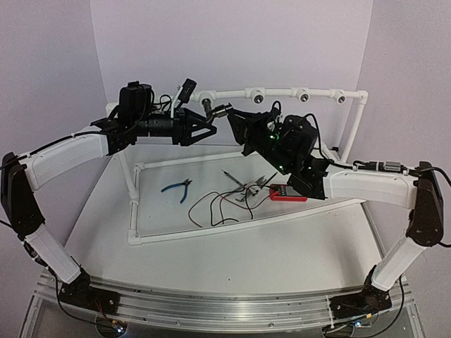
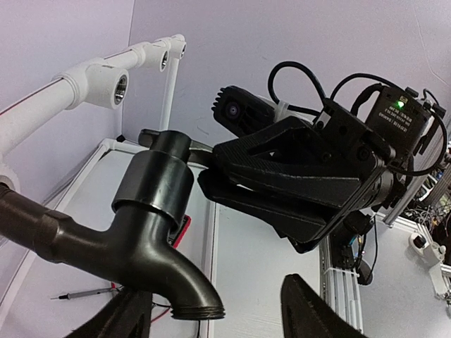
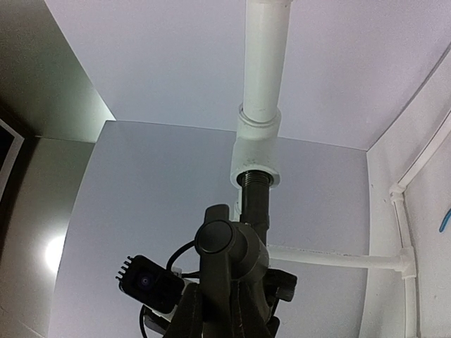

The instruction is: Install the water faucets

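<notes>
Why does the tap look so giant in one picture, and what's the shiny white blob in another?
Left wrist view: the faucet sits right by the wide lens, so it looks huge and bulgy; the fingers of the left gripper at the bottom are blurry. Right wrist view: the blob is light glare on a grey panel. Top view: soft, even light.

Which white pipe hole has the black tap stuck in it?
The leftmost socket seen from above: the dark faucet has its threaded end sitting in it. The other three sockets show bare, open holes.
</notes>
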Available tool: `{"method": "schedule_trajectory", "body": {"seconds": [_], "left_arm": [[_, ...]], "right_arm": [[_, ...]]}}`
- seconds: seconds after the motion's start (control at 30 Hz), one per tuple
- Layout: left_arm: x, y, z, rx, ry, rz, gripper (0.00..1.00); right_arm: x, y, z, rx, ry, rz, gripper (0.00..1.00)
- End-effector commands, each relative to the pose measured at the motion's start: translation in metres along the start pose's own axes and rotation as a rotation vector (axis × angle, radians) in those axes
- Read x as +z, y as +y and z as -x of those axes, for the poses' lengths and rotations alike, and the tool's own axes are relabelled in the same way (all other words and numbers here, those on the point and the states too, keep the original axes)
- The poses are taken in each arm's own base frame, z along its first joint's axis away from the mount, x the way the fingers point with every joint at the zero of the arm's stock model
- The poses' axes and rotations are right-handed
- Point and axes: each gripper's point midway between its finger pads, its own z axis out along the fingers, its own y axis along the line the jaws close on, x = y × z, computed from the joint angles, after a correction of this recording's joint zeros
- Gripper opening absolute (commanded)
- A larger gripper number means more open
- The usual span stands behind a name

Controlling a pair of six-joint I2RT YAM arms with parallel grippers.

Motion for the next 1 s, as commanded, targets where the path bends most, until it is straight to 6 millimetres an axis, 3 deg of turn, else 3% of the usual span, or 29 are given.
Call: {"method": "schedule_trajectory", "body": {"seconds": [0.0,0.2,0.4,0.5,0.67,0.83,0.97], "left_arm": [[-0.003,-0.003,0.035,0.069,-0.067,0.007,0.51],[0.001,0.005,0.033,0.040,-0.038,0.034,0.23],[-0.002,0.004,0.048,0.050,-0.059,0.049,0.07],[-0.003,0.003,0.051,0.049,-0.062,0.052,0.01],[-0.005,0.000,0.058,0.064,-0.073,0.052,0.00],[-0.007,-0.002,0.055,0.083,-0.058,0.049,0.00],[-0.007,0.000,0.050,0.082,-0.039,0.056,0.00]], "right_arm": [[-0.002,-0.091,0.013,-0.008,-0.043,-0.257,0.00],[0.000,-0.095,0.010,0.005,-0.035,-0.263,0.00],[-0.001,-0.098,0.009,0.015,-0.034,-0.268,0.00],[-0.002,-0.102,0.009,0.022,-0.034,-0.275,0.00],[-0.003,-0.102,0.008,0.014,-0.026,-0.278,0.00],[-0.003,-0.091,0.009,-0.053,-0.015,-0.258,0.21],[-0.003,-0.063,0.011,-0.175,-0.006,-0.204,0.37]]}}
